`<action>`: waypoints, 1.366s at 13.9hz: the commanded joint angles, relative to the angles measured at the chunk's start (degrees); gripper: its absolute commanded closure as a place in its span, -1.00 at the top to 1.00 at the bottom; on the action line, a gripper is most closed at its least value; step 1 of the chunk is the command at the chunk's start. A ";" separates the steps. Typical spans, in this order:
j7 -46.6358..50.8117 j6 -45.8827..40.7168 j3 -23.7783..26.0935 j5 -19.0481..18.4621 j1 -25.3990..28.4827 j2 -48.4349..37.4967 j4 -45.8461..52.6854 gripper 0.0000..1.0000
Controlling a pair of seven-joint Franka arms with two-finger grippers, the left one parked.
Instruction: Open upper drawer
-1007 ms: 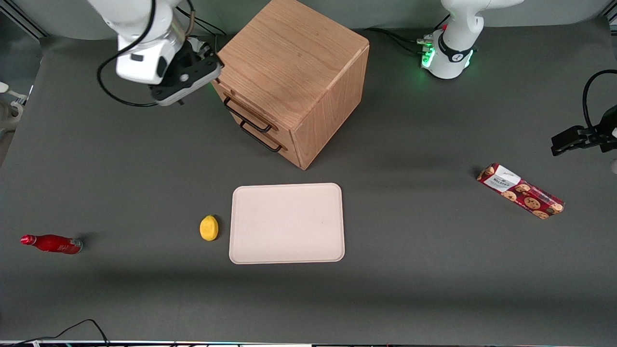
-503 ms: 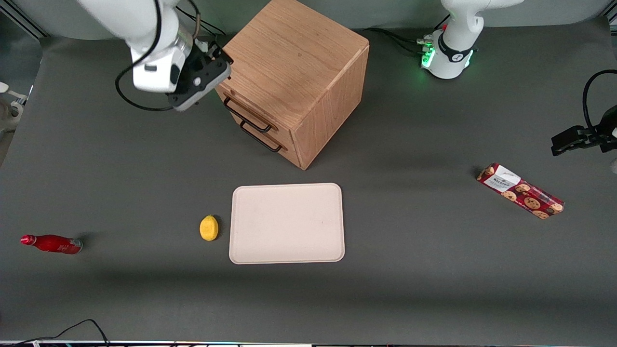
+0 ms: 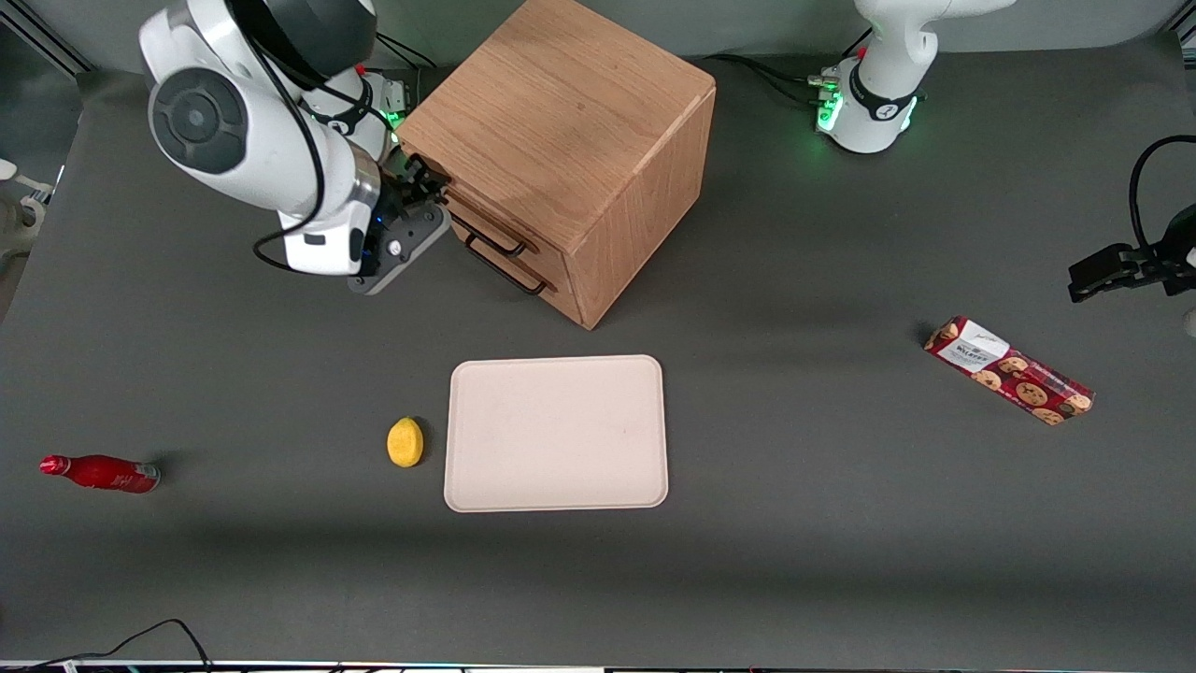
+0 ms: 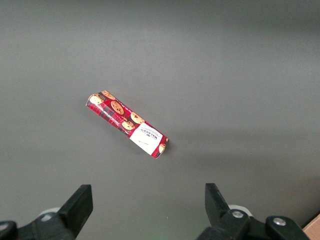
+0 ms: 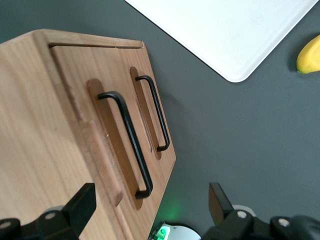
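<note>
Upper drawer [image 5: 107, 142], closed, its black bar handle [image 5: 127, 140] above the lower drawer [image 5: 150, 112] in the oak cabinet [image 3: 570, 140], which stands on a dark grey counter [image 3: 794, 523]. From the cabinet, a pale tray [image 3: 557, 433] lies at 6 o'clock, nearer the front camera, a lemon [image 3: 405, 441] beside it. My hand [image 5: 150, 202] hovers just in front of the upper handle, fingers [image 5: 82, 202] spread apart, gripping nothing.
</note>
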 commanded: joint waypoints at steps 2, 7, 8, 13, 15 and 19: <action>-3.72 5.03 -0.08 1.49 0.08 -0.93 -6.39 1.00; -3.72 11.28 2.28 1.58 0.17 -1.37 -13.69 1.00; -3.72 11.80 2.64 2.01 0.17 -1.20 -14.57 1.00; -3.81 12.78 3.87 3.25 0.17 -1.46 -17.48 1.00; -4.16 13.13 4.31 3.16 0.26 -1.11 -17.83 1.00; -5.57 13.83 4.66 3.16 0.08 -0.76 -19.23 1.00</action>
